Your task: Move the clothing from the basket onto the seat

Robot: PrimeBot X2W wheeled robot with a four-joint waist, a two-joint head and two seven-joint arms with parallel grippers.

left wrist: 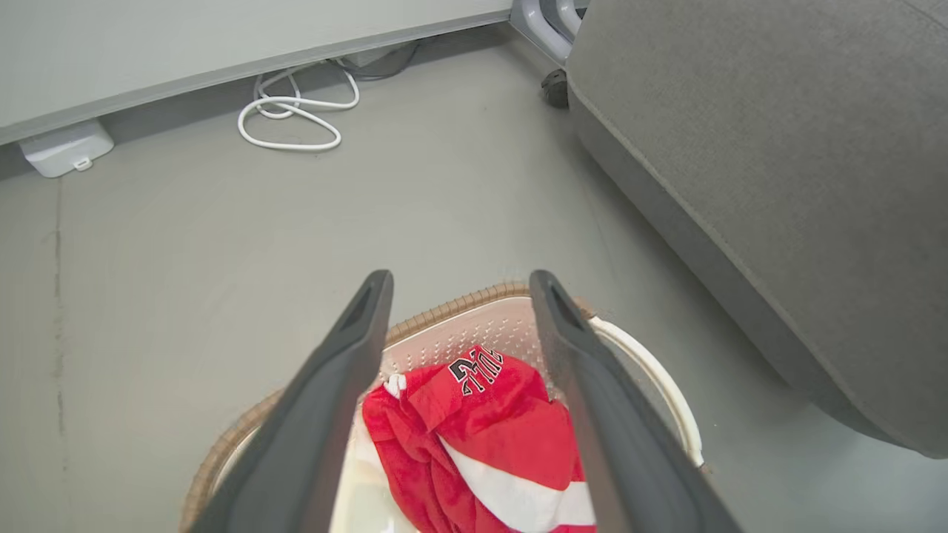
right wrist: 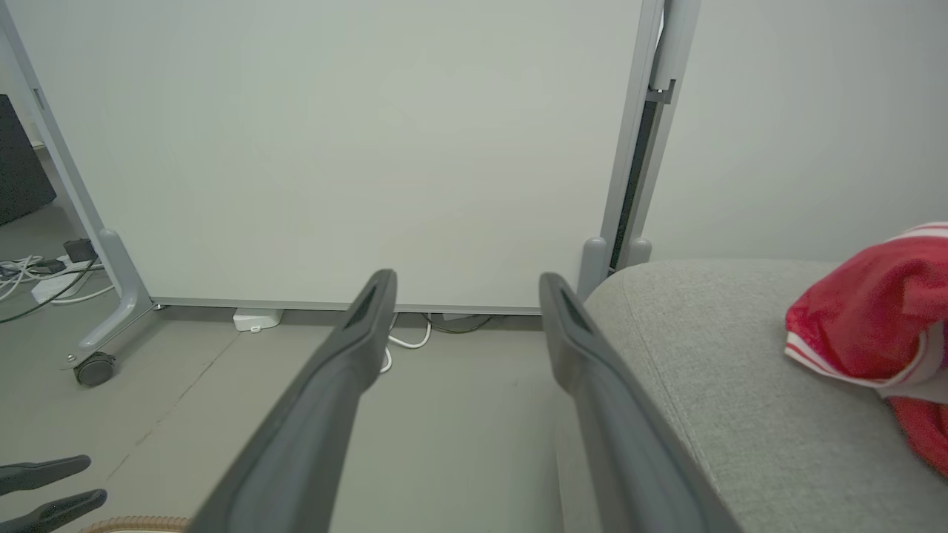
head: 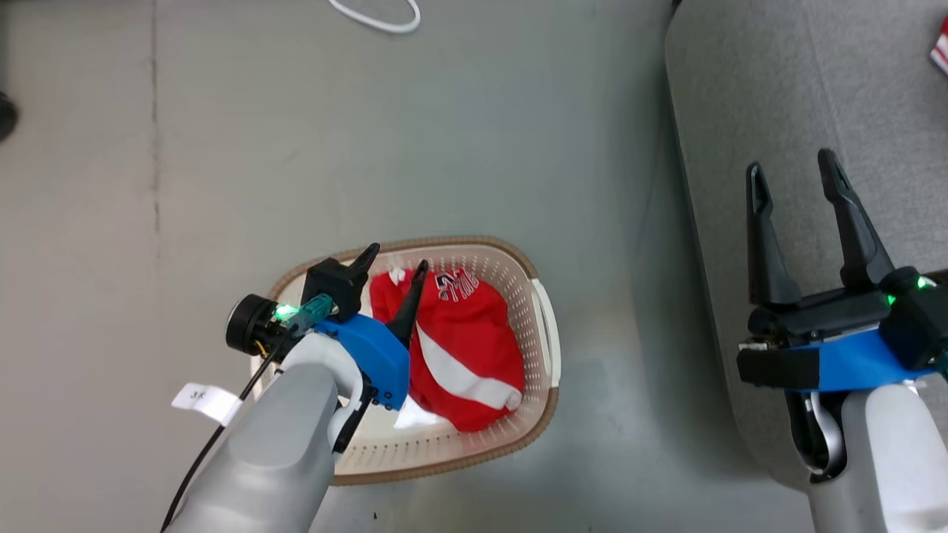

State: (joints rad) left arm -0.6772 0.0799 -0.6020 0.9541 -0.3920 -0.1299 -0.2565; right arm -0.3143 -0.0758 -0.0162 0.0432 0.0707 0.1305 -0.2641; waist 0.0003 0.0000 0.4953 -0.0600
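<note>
A red garment with white stripes and lettering [head: 459, 333] [left wrist: 489, 429] lies crumpled in the cream basket [head: 544, 326] [left wrist: 652, 370] on the floor. My left gripper [head: 396, 259] [left wrist: 455, 285] hangs open just above the garment's left part, holding nothing. A second red garment with white trim [right wrist: 874, 318] [head: 940, 46] lies on the grey sofa seat [head: 778, 89] [right wrist: 703, 385] [left wrist: 778, 148]. My right gripper [head: 792, 166] [right wrist: 466, 285] stands open over the sofa's left edge, with nothing between its fingers.
A white cable loop [head: 378, 15] [left wrist: 296, 118] lies on the grey floor beyond the basket. A white partition on castors [right wrist: 370, 148] stands behind, with a white power box [left wrist: 63, 148] at its foot. Bare floor separates basket and sofa.
</note>
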